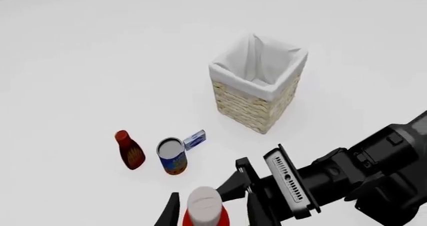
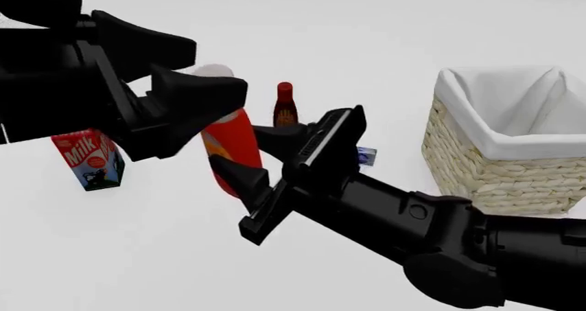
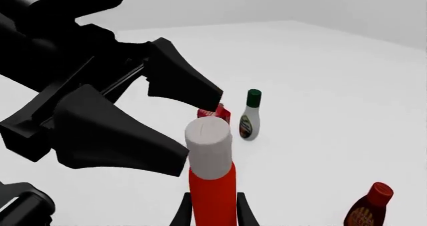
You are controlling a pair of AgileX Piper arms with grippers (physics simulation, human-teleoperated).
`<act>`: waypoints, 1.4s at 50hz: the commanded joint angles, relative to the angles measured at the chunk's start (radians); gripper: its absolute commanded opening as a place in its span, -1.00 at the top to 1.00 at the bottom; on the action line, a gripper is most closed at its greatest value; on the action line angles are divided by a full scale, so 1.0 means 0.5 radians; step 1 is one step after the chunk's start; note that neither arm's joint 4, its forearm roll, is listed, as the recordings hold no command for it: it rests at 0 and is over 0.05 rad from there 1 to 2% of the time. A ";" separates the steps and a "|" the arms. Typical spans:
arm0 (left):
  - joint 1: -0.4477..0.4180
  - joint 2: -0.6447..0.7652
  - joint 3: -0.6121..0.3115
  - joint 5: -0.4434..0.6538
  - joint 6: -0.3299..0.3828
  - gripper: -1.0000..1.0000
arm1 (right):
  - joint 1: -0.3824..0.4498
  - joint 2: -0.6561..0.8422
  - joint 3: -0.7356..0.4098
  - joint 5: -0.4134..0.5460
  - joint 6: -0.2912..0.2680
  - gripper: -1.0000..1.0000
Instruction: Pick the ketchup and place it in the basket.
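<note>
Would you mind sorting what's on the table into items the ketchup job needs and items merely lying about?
Needed:
ketchup, between the right gripper's fingers
basket

Lying about:
BBQ bottle
milk carton
white bottle with green cap
can
small blue box

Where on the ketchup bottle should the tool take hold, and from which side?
Grip the ketchup bottle on its red body, below the white cap, from the side. The body is straight and broad, while the cap is narrower. The right tool sits there.
</note>
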State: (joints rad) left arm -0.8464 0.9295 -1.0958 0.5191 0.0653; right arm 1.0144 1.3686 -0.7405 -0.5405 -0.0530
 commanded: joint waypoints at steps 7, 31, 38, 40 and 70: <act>0.074 -0.091 -0.078 0.025 -0.020 -1.00 | -0.066 -0.039 0.063 -0.030 0.064 1.00; 0.353 -0.306 0.282 -0.160 -0.156 -1.00 | -0.315 -0.340 0.086 0.144 0.105 1.00; 0.433 -0.373 0.394 -0.228 -0.200 -1.00 | -0.397 -0.387 0.082 0.182 0.113 1.00; 0.444 -0.381 0.412 -0.240 -0.198 -1.00 | -0.412 -0.393 0.078 0.193 0.111 1.00; 0.689 -0.573 0.976 -0.648 -0.355 -1.00 | -0.823 -0.478 -0.006 0.337 0.102 1.00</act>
State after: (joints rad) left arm -0.5347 0.6799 -0.6873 0.2514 -0.0892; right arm 0.6670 1.1457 -0.7212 -0.3933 -0.0160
